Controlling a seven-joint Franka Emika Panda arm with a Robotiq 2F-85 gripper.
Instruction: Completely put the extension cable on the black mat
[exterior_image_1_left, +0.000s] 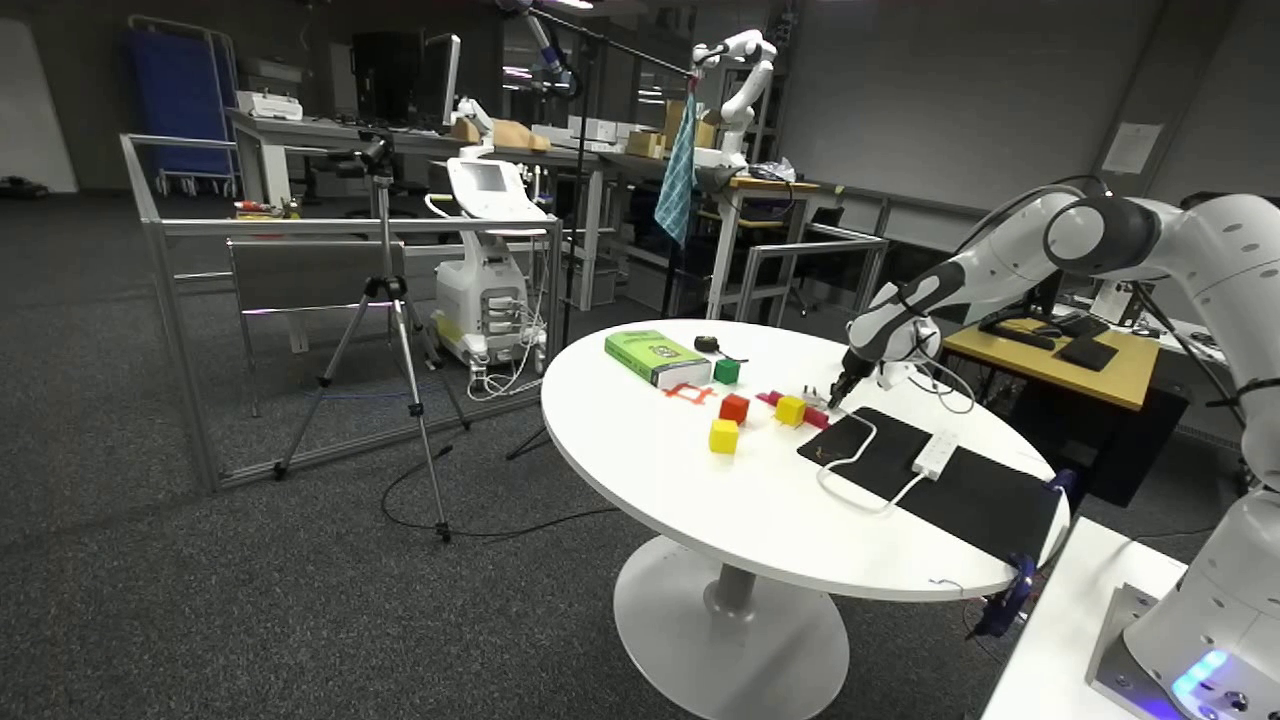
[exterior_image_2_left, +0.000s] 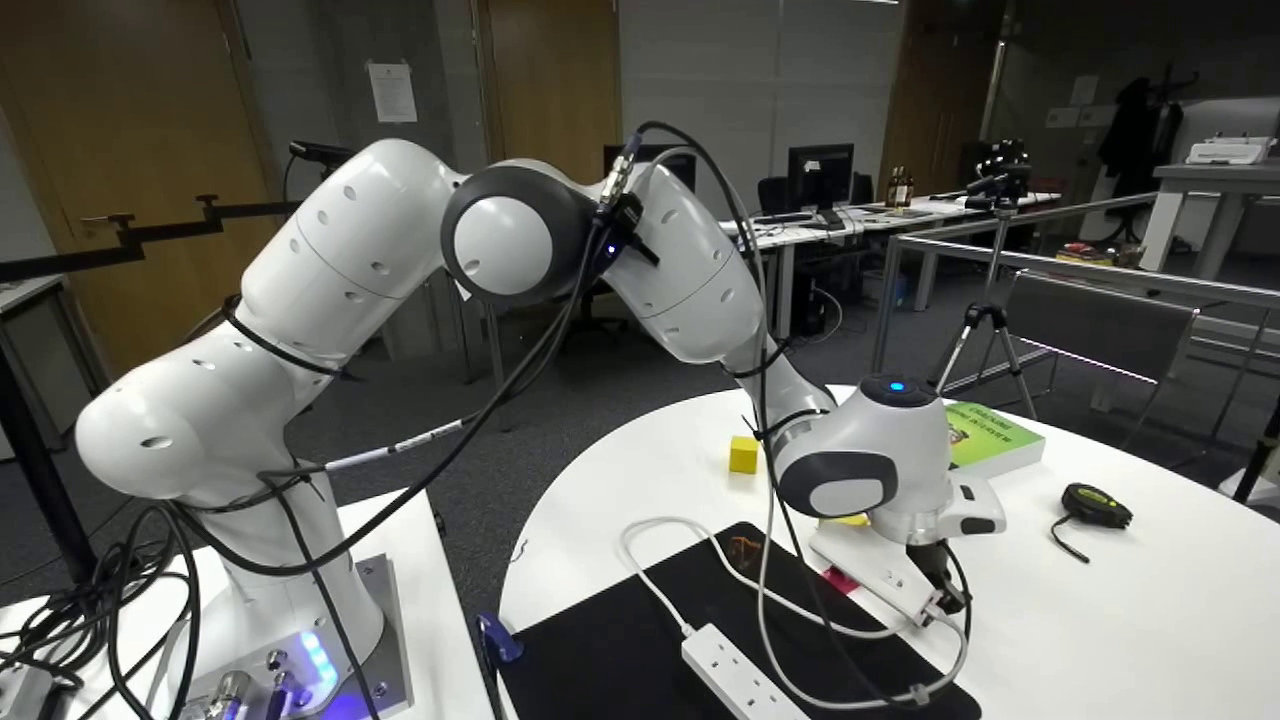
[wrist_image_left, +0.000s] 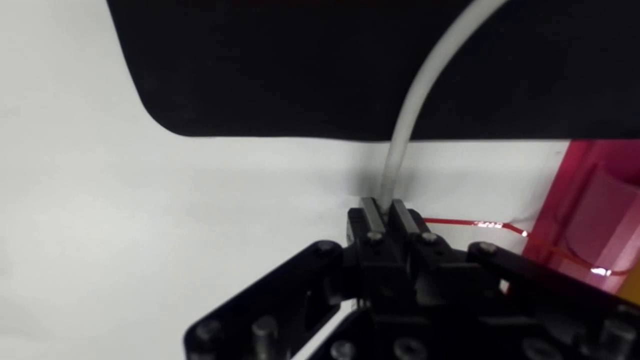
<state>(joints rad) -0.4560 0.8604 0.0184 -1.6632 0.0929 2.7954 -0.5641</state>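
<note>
Pincer (wrist_image_left: 386, 214) clamps white cord (wrist_image_left: 414, 100) near pink piece (wrist_image_left: 602, 205) and yellow block (exterior_image_1_left: 790, 410)

Round white table (exterior_image_1_left: 640, 445) carries black mat (exterior_image_1_left: 985, 497), green book (exterior_image_1_left: 655, 352), tape measure (exterior_image_2_left: 1097, 506), green block (exterior_image_1_left: 727, 371), red block (exterior_image_1_left: 734, 408), yellow block (exterior_image_1_left: 724, 436), pink piece (wrist_image_left: 595, 210); white cord (wrist_image_left: 416, 95) loops partly off mat.

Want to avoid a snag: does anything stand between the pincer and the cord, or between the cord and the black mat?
Nothing visible does. In the wrist view, the pincer is closed on the cord, which runs onto the black mat. The pink piece and a thin red strip lie beside that path.
</note>
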